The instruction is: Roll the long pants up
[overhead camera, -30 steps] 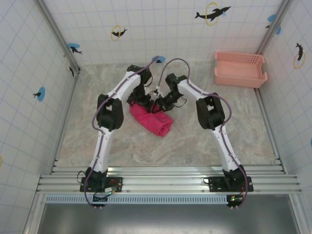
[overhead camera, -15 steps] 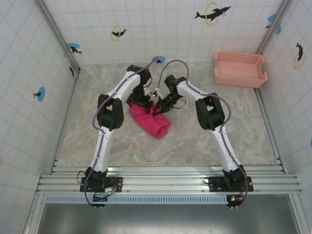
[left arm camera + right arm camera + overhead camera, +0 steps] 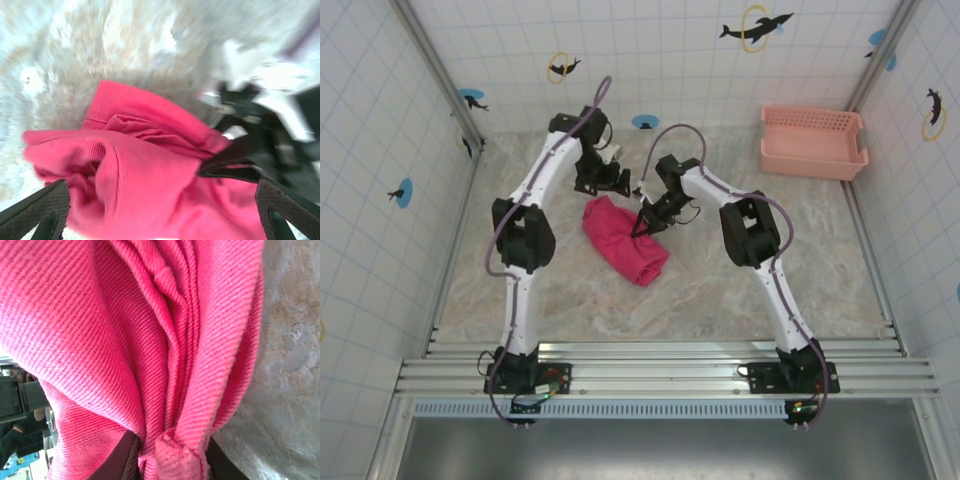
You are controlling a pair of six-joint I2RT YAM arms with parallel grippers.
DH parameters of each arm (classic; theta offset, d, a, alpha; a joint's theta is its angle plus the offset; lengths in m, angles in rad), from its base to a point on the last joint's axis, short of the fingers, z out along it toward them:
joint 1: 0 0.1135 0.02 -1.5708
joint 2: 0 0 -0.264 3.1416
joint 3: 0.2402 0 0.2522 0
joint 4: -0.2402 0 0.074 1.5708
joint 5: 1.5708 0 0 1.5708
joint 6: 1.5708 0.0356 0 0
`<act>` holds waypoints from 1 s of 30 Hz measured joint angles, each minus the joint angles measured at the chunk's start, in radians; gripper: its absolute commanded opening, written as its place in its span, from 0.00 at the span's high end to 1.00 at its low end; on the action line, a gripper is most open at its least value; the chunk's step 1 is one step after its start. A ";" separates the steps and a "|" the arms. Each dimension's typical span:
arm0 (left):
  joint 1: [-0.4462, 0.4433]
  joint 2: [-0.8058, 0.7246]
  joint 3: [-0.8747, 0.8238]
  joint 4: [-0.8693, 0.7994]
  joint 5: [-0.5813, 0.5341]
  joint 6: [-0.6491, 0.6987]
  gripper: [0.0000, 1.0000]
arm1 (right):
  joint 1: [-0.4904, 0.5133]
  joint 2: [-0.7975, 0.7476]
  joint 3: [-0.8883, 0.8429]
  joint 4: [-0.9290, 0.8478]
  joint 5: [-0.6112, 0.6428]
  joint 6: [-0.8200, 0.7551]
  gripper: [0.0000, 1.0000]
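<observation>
- Two grippers work at the far middle of the table (image 3: 740,290), and both are close to the pants (image 3: 625,248).
- Pants: magenta-red and bundled into a short, thick roll. It lies slantwise on the table, directly under the right gripper (image 3: 642,225) and just in front of the left gripper (image 3: 617,182).
- Right gripper: its tip slants down onto the middle of the roll's right side and is clenched on a fold of cloth. In its wrist view, a bunched ridge of twill (image 3: 100,340) sits pinched between the two dark fingers (image 3: 122,462). Layered folds run away ahead of them.
- Left gripper: released, with its fingers (image 3: 37,207) spread wide and holding nothing. From overhead its tips stand just off the roll's far end. In its wrist view the pants (image 3: 145,175) lie ahead of and between the fingers. I cannot tell whether they touch.
- In the left wrist view, the other arm's dark tip presses into the cloth to the right, and the picture there is blurred.
- Basket (image 3: 815,160): pale pink, well off to the right gripper's right in the far corner, and apart from the pants.
</observation>
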 measured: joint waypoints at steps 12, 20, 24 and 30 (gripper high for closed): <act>0.119 -0.217 -0.202 0.047 0.030 -0.006 0.03 | -0.118 -0.019 0.073 0.005 0.013 0.076 1.00; 0.118 -0.217 -0.321 0.070 0.031 0.001 0.02 | -0.188 -0.023 0.290 0.032 0.060 0.179 1.00; 0.122 -0.217 -0.328 0.077 0.031 0.011 0.03 | -0.207 -0.023 0.402 0.088 0.060 0.262 1.00; 0.140 -0.217 -0.350 0.083 0.031 0.015 0.02 | -0.243 -0.026 0.450 0.233 0.085 0.388 1.00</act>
